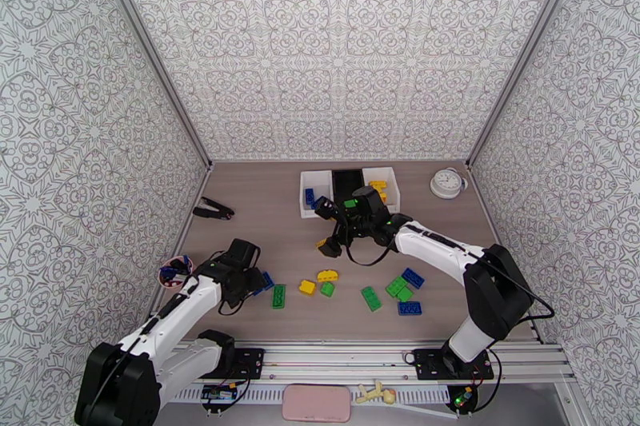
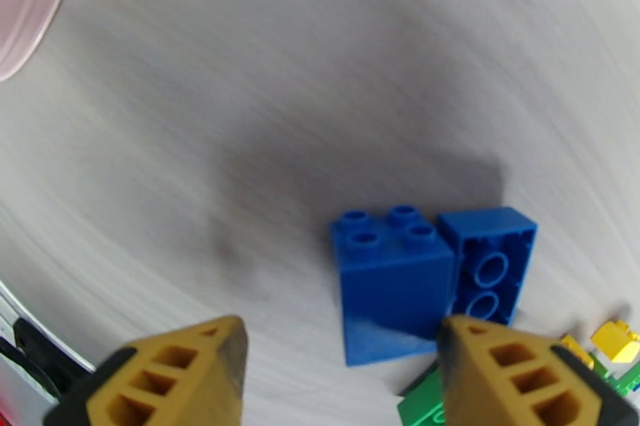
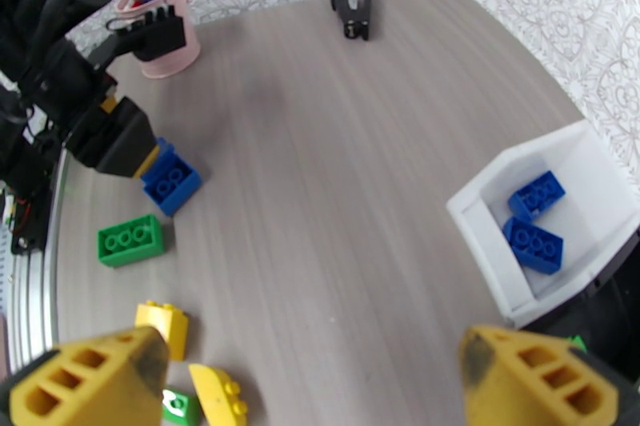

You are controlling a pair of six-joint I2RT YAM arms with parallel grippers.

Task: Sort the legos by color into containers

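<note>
Wrist view resolves two blue legos (image 2: 392, 284) between half-open left jaws; right jaws gape wide.

The left arm (image 1: 176, 316) reaches forward and low from its base, and the left gripper (image 2: 344, 368) tips steeply down with its jaws part-way apart. The right arm (image 1: 440, 248) folds at the elbow and stretches inward. The right gripper (image 3: 320, 376) hangs raised with its jaws spread wide, nothing between them.

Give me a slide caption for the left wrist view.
Left tool open before an upright blue brick, with a tipped blue brick beside it.
</note>
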